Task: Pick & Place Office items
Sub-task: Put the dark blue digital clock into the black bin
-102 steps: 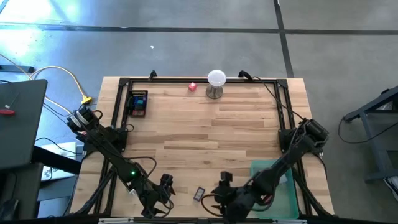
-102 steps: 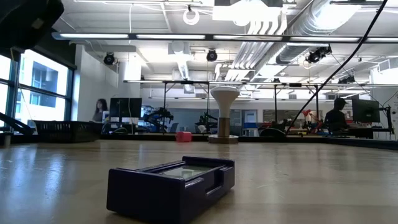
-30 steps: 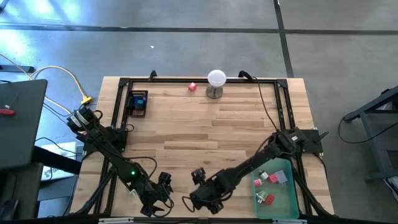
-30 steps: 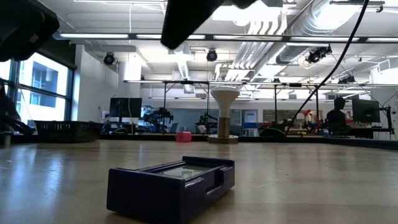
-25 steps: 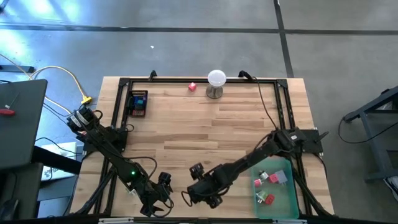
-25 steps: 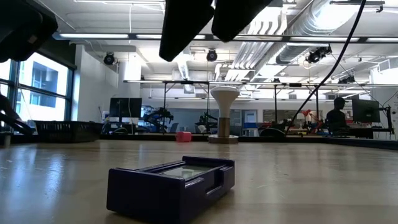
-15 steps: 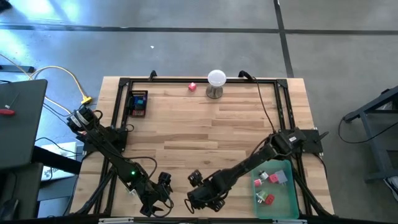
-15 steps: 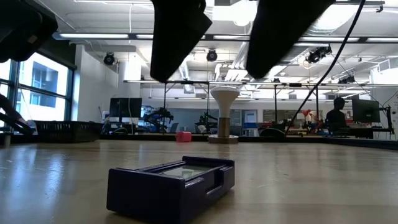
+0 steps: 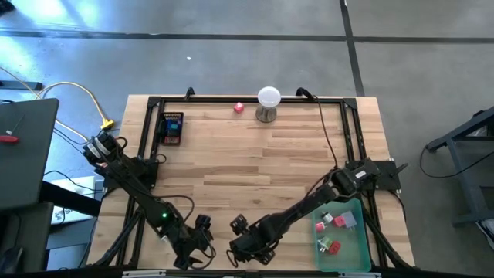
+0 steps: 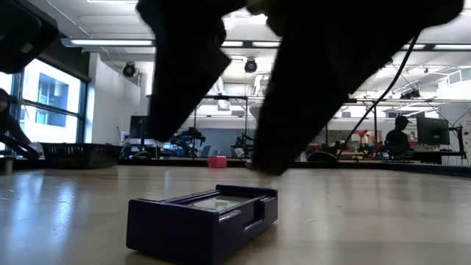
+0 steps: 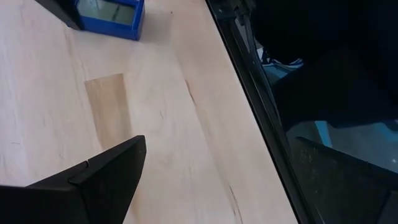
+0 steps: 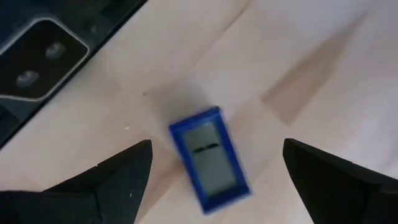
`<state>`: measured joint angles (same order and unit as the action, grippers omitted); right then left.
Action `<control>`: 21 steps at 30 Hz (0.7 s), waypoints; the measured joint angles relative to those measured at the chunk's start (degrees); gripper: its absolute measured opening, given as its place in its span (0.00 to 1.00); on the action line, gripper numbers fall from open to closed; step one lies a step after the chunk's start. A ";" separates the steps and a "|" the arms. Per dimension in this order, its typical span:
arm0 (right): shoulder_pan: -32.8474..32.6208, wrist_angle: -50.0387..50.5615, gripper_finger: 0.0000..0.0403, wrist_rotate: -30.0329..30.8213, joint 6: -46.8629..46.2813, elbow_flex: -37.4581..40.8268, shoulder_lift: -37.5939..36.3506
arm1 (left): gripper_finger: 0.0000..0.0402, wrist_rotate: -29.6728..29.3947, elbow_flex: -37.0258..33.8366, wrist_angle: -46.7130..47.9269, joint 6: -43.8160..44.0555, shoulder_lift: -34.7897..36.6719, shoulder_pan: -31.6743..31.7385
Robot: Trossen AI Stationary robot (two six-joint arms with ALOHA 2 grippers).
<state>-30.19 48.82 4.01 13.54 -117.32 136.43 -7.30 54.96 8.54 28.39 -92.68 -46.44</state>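
A small blue box with a grey window (image 12: pixel 210 158) lies flat on the wood table near its near edge; it also shows dark in the low view (image 10: pixel 202 213). My right gripper (image 12: pixel 216 149) hangs open above it, pointing steeply down, one finger on either side and clear of it (image 10: pixel 235 140). In the high view the right gripper (image 9: pixel 245 241) covers the box. My left gripper (image 9: pixel 204 232) waits open beside it, toward the table's left, with nothing between its fingers. A red item (image 9: pixel 238 107) sits at the far edge.
A green tray (image 9: pixel 347 239) at the near right holds red, pink and grey pieces. A white ball on a metal stand (image 9: pixel 268 100) is at the far middle, and a black box with coloured parts (image 9: pixel 171 127) at the far left. A black frame (image 9: pixel 147 139) edges the table.
My right gripper has come down toward the blue box and drifted a little toward the table's near left, rolling about its own axis; its fingers stay open. The box has not moved.
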 joint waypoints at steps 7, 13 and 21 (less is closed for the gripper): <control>0.42 2.78 0.85 -1.05 -0.18 0.15 1.81 | 0.98 0.01 0.00 0.02 0.14 0.00 -0.37; 1.39 3.76 0.78 -3.00 -0.22 0.07 2.63 | 0.98 -0.02 0.00 0.05 -0.41 0.00 -0.34; 1.94 3.41 0.56 -4.73 -1.78 0.09 2.72 | 0.98 -0.03 0.00 0.04 -0.94 0.00 -0.34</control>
<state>-28.25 52.23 -0.72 11.76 -117.23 139.15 -7.33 54.96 8.58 27.46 -92.68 -46.78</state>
